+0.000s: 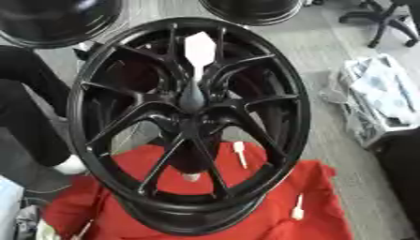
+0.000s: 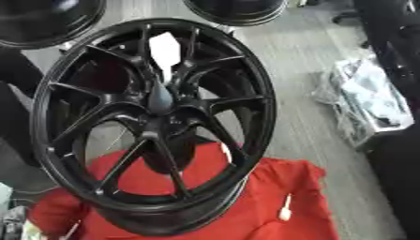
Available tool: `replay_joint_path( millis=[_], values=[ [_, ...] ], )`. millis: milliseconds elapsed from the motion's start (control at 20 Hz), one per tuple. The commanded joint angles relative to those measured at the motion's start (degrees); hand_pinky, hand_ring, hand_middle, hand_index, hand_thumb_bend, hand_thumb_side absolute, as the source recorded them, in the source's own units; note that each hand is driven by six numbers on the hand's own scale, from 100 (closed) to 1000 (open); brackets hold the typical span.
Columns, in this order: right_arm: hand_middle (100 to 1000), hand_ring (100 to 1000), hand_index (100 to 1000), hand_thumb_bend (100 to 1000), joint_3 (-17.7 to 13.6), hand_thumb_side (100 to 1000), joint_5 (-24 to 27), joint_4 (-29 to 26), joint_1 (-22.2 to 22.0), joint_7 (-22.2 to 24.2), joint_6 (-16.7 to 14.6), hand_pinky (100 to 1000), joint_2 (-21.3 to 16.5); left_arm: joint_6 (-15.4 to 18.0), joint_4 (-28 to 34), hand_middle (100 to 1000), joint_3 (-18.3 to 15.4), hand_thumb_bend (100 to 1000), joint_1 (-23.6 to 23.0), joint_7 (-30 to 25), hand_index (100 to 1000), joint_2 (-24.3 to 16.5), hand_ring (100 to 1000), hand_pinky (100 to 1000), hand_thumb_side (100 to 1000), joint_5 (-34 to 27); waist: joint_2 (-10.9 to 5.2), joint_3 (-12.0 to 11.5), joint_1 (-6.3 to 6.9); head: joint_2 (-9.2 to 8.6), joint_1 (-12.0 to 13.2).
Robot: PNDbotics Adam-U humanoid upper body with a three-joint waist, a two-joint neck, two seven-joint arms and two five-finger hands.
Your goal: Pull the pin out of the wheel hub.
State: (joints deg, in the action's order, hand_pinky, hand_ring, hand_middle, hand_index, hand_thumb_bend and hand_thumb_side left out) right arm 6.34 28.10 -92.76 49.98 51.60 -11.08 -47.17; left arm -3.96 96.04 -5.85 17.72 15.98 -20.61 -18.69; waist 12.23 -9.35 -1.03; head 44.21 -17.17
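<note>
A large black multi-spoke wheel hub [image 1: 189, 122] stands tilted on a red cloth [image 1: 271, 220]. A white pin [image 1: 199, 50] with a wide flat head sticks out of the hub's centre toward me, its thin shaft running down into a dark cone-shaped centre piece [image 1: 192, 97]. The same pin [image 2: 164, 49] shows in the right eye view. Neither of my hands appears in either view.
Two loose white pins [image 1: 239, 153] [image 1: 298, 209] lie on the red cloth. Two more black wheels [image 1: 57, 18] [image 1: 250, 10] stand behind. A crate of pale plastic and cloth [image 1: 379, 91] is on the right. A dark-clothed leg with a white shoe [image 1: 70, 165] is on the left.
</note>
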Motion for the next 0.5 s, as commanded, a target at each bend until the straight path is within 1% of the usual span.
replay_joint_path(
  millis=[50, 200, 500],
  values=[
    [787, 856, 978, 100, 2.0, 342, -4.7, 1.0, 1.4, 0.3, -3.6, 1000, 0.3, 0.1, 0.9, 626, -0.6, 100, 0.7, -0.1, 679, -1.1, 712, 697, 748, -0.2, -0.96, -0.1, 0.18, -0.09, 0.3],
    [789, 857, 978, 100, 3.8, 337, -9.4, 2.7, 1.4, 0.4, -7.1, 1000, 1.7, 0.1, 0.8, 625, -0.7, 100, 0.7, 0.0, 679, -1.2, 712, 698, 748, -0.2, -1.08, 0.0, 0.15, -0.09, 0.4],
    [790, 858, 975, 100, 6.4, 340, -17.8, 5.8, 1.3, 0.4, -13.7, 1000, 4.4, 0.1, 0.8, 625, -0.8, 100, 0.5, 0.1, 679, -1.2, 712, 698, 747, -0.1, -1.31, 0.3, 0.11, -0.09, 0.9]
  ],
)
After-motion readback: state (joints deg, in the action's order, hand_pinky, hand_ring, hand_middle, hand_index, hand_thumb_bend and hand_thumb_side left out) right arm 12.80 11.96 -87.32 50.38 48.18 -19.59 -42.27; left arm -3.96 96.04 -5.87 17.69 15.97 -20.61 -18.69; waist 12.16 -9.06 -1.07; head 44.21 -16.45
